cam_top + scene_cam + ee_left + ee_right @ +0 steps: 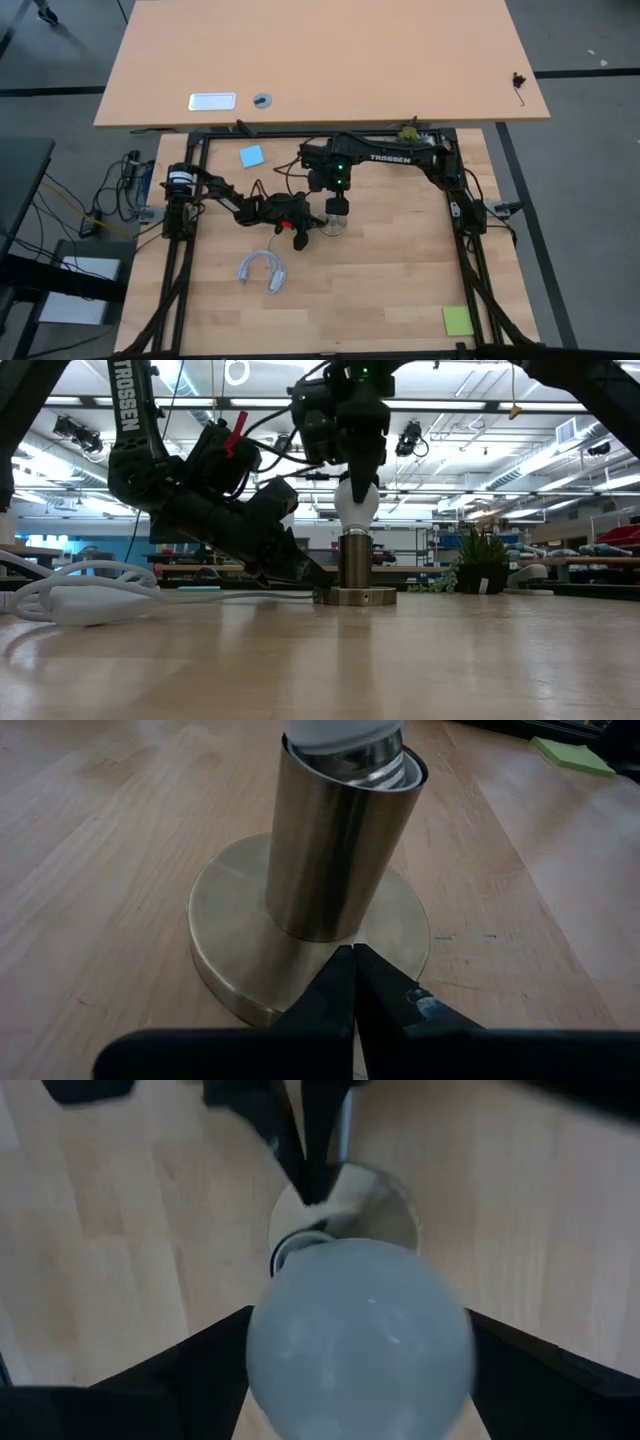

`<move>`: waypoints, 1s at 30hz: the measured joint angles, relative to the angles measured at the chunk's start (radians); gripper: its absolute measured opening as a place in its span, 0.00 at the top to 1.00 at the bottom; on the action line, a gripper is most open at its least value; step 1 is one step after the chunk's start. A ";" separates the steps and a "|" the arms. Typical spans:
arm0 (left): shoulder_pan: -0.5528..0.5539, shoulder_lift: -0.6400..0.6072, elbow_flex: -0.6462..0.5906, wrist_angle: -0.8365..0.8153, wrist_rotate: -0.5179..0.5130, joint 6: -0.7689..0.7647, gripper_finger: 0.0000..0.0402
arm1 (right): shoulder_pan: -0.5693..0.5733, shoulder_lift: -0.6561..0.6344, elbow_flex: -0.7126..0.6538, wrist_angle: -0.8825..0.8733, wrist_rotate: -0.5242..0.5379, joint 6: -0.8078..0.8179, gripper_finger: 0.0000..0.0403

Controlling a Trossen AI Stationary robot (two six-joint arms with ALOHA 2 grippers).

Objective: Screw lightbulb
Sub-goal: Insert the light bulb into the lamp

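Turning the lightbulb into its socket.

On the table [400, 290], my left hand [352, 982], pressed shut, pins the flat round base [225, 935] of the metal socket [354, 563]. My right hand [357, 488] grips the lightbulb [357, 503] from above, its screw end just inside the tube. I should keep it straight and twist gently. It is small, white, frosted and pear-shaped.

one bulb [357, 502], one metal socket [355, 563] on its round base, two arms, two grippers, left gripper [300, 226], right gripper [337, 208], one white cord [262, 270], two sticky notes, blue note [252, 156], green note [458, 321]
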 joint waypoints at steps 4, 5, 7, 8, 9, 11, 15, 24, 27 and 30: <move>0.000 0.000 0.000 0.000 0.000 0.001 0.98 | 0.008 0.000 -0.002 0.000 0.000 0.002 0.21; 0.000 0.000 0.000 0.000 0.000 0.005 0.98 | 0.012 0.000 -0.002 0.001 0.006 0.003 0.22; 0.000 0.000 0.000 0.000 0.000 0.011 0.98 | 0.021 0.000 0.002 -0.002 0.038 0.004 0.24; 0.000 0.000 0.000 0.000 0.000 0.012 0.98 | 0.027 0.000 0.003 -0.001 0.052 0.004 0.25; 0.000 0.000 0.000 0.000 0.000 0.013 0.98 | 0.034 0.000 0.003 0.001 0.068 0.004 0.26; 0.000 0.000 0.000 0.000 0.000 0.012 0.98 | 0.047 0.000 0.003 0.001 0.102 0.006 0.27; 0.000 0.000 0.000 -0.001 0.000 0.012 0.98 | 0.077 -0.001 0.005 -0.002 0.161 0.021 0.26; 0.000 0.000 0.000 -0.001 -0.001 0.012 0.98 | 0.148 -0.003 0.005 -0.004 0.303 0.092 0.27; 0.000 0.000 0.000 0.000 -0.001 0.009 0.98 | 0.173 -0.003 0.005 -0.006 0.352 0.112 0.26; 0.000 0.000 0.000 0.001 -0.002 0.007 0.98 | 0.195 -0.003 0.005 -0.009 0.395 0.118 0.26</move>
